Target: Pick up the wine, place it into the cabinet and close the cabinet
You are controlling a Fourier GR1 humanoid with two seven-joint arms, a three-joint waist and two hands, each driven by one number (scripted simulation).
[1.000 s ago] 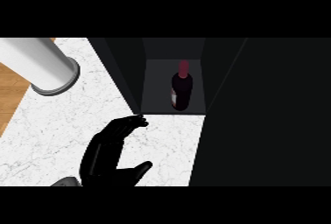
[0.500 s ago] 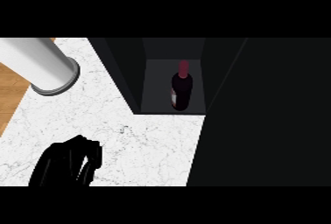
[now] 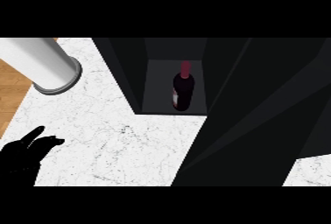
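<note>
The wine bottle [image 3: 183, 89], dark with a red neck, stands upright inside the open dark cabinet [image 3: 158, 83] at the back of the counter. A big dark panel [image 3: 258, 113], apparently the cabinet's door, fills the view's right side. My left hand [image 3: 26, 151] shows at the lower left over the white marble counter [image 3: 116, 140], fingers relaxed and holding nothing, well away from the bottle. My right hand does not show.
A white cylinder [image 3: 35, 59] with a grey ring at its base lies at the counter's upper left. Wooden floor [image 3: 13, 87] shows past the counter's left edge. Bare marble lies between the hand and the cabinet.
My left hand has drawn back from the middle of the counter to the lower left corner. The bottle has stayed in the cabinet.
</note>
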